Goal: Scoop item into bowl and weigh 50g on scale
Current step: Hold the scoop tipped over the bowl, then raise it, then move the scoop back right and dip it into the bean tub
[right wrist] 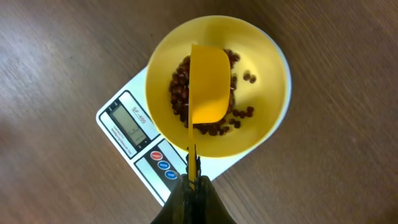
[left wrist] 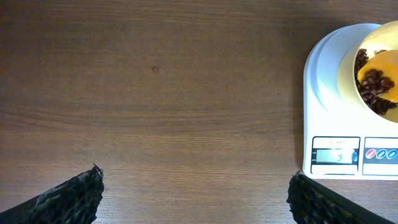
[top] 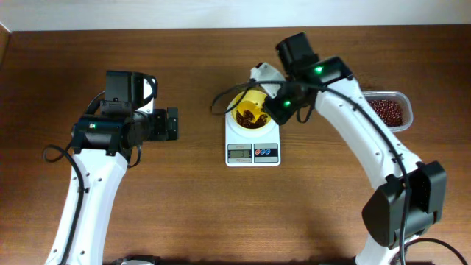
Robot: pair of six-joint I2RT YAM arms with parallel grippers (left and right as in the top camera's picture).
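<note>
The pale-yellow bowl [right wrist: 267, 68] stands on the white scale [right wrist: 118, 111] and holds a layer of dark red-brown beans [right wrist: 180, 87]. My right gripper [right wrist: 194, 180] is shut on the thin handle of a yellow scoop [right wrist: 208, 84], whose head is turned on its side over the beans inside the bowl. From overhead, the right gripper [top: 283, 103] sits over the right rim of the bowl [top: 243, 98] on the scale [top: 252, 153]. My left gripper [top: 171, 124] hangs open and empty over bare wood, left of the scale [left wrist: 323, 93]; its fingertips [left wrist: 84, 193] stand wide apart.
A clear plastic container [top: 388, 110] with more beans sits at the right, beyond the right arm. The scale's display and coloured buttons [top: 266, 153] face the front edge. Both arm bases stand at the near edge.
</note>
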